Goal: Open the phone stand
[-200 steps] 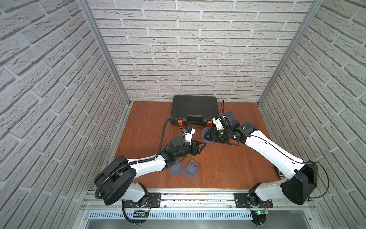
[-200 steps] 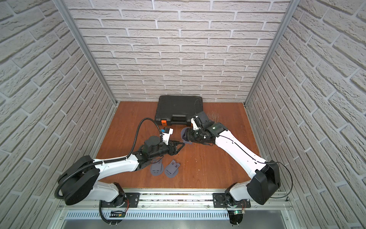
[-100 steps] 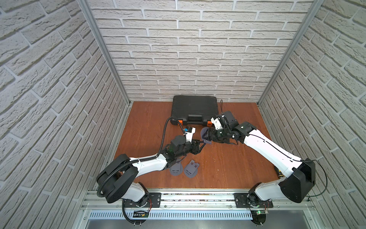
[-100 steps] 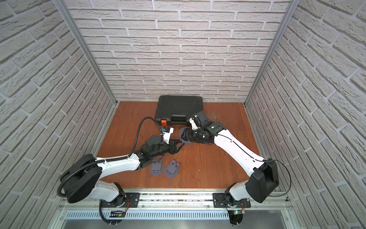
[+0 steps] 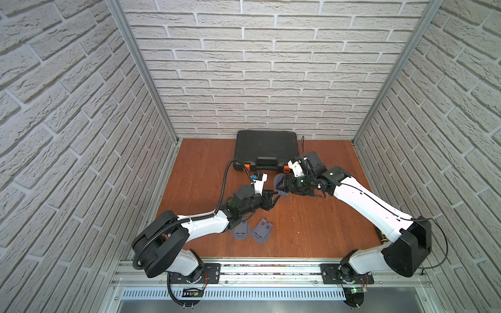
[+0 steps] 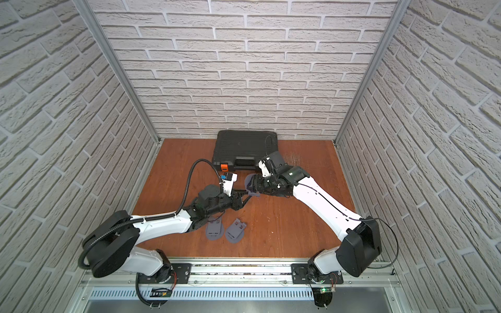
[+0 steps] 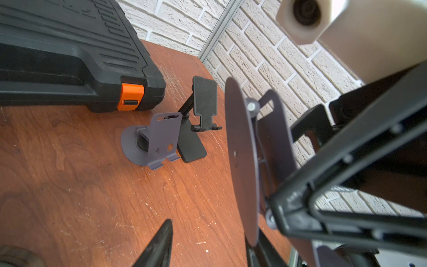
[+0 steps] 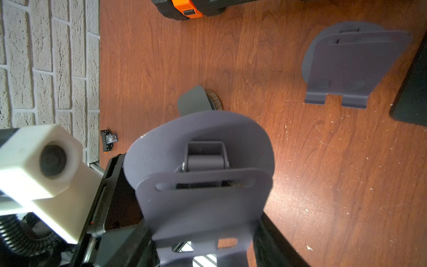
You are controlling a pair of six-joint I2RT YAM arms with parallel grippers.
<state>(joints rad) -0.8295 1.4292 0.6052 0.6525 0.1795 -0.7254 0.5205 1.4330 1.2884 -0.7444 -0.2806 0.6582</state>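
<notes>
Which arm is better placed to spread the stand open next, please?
Left, I think. The right gripper clamps the stand in the air and is its only support; the left gripper is free, its open jaws straddling the round base, ready to pull it.

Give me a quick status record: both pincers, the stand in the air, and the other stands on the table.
right pincer: shut on held stand, clear of the table
held stand: plate hinged partly away from its round base
left pincer: open, jaws either side of the base's edge; contact unclear
lying flat: folded stand, another folded stand, beside the left arm
standing open: grey stand and black stand, near the tool case
</notes>
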